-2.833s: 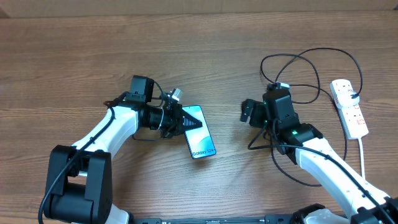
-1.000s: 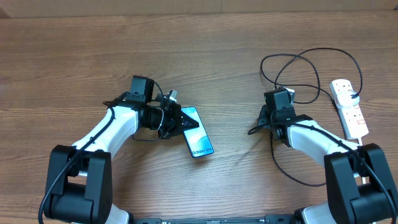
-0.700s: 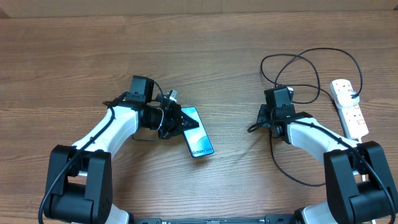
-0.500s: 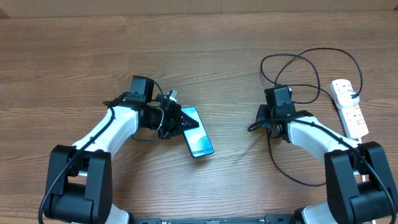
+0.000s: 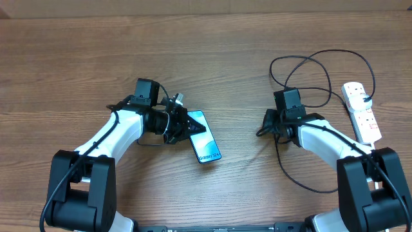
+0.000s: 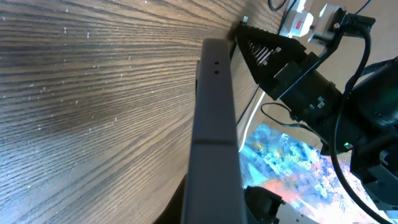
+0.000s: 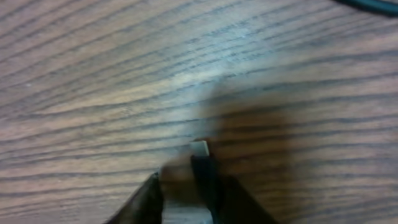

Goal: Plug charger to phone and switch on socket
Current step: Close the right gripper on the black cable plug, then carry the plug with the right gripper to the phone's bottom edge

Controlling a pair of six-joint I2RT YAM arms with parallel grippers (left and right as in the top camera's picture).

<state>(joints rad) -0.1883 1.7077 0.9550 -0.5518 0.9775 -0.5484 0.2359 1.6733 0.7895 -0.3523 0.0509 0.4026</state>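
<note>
The phone (image 5: 206,143) has its lit screen facing up, and my left gripper (image 5: 185,125) is shut on its upper end. The left wrist view shows the phone's dark edge (image 6: 214,124) running up the middle, with one pad (image 6: 267,200) against it. My right gripper (image 5: 265,124) is low over the table, right of the phone. The right wrist view shows its jaws (image 7: 186,179) closing on the charger's black connector (image 7: 204,177), whose small silver tip points forward. The charger's cable (image 5: 322,59) loops behind toward the socket (image 5: 362,119).
The white socket lies at the far right of the wooden table (image 5: 77,58), its thick cord trailing toward the front edge. In the left wrist view the socket (image 6: 300,20) shows beyond the right arm. Black cable loops lie around and under the right arm.
The right gripper has come down, low over the table, and its jaws have narrowed around the connector. The left arm and the phone have not moved.
</note>
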